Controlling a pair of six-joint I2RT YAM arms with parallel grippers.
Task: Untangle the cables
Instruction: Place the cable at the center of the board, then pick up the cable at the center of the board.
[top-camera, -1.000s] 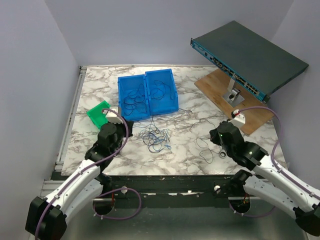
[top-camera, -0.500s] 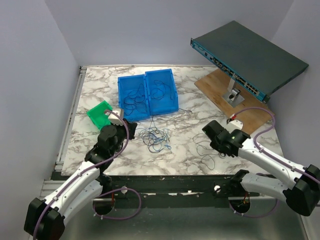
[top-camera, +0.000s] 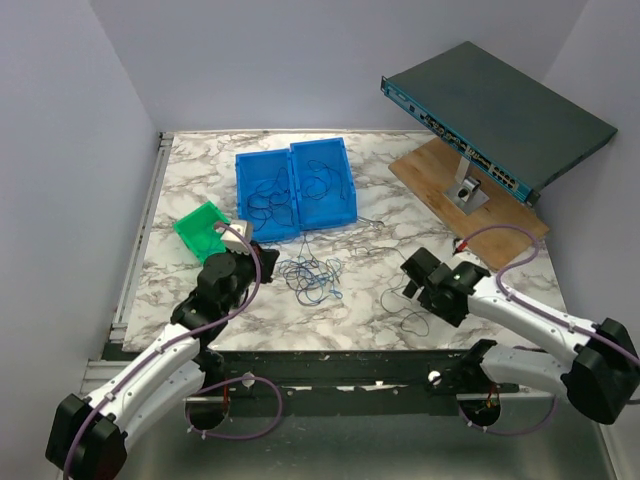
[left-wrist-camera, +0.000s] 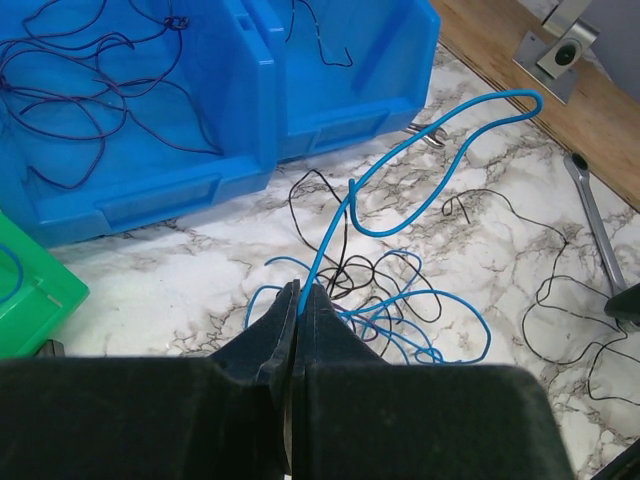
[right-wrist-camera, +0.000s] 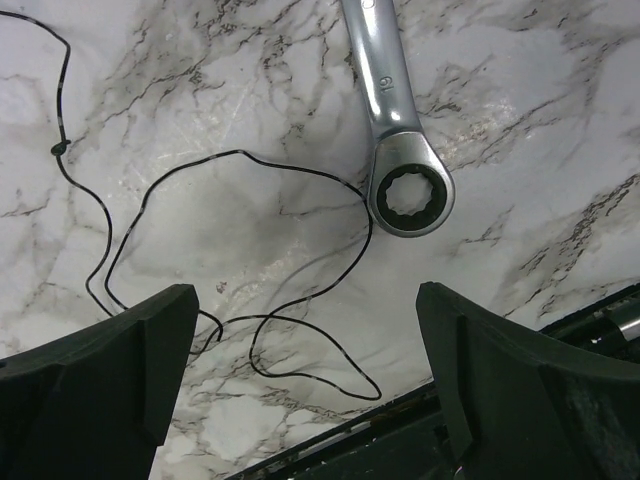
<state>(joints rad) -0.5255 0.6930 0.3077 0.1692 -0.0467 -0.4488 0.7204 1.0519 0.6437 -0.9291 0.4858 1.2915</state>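
I judge this job barely begun: most of the cables (top-camera: 312, 275) sit in one knot of blue and dark loops on the marble table (top-camera: 190, 170), just in front of the two blue bins (left-wrist-camera: 150, 195). A few dark strands already lie inside the bins, though I cannot tell whether those count as sorted. My left gripper (left-wrist-camera: 298, 290) is clamped shut on one blue wire (left-wrist-camera: 400, 150), which arcs up and away from the knot while its lower end runs back into the loops, so it is not free yet. My right gripper (right-wrist-camera: 300, 340) stands wide apart and grips nothing. It hovers over a single dark wire (right-wrist-camera: 200, 170) lying loose, apart from the main knot, with one bend touching the ring end of a wrench (right-wrist-camera: 405, 195). Nearly all the separating is left. The only writing I can read is the "19" stamped on the wrench shank. Nothing legible shows on the bins.
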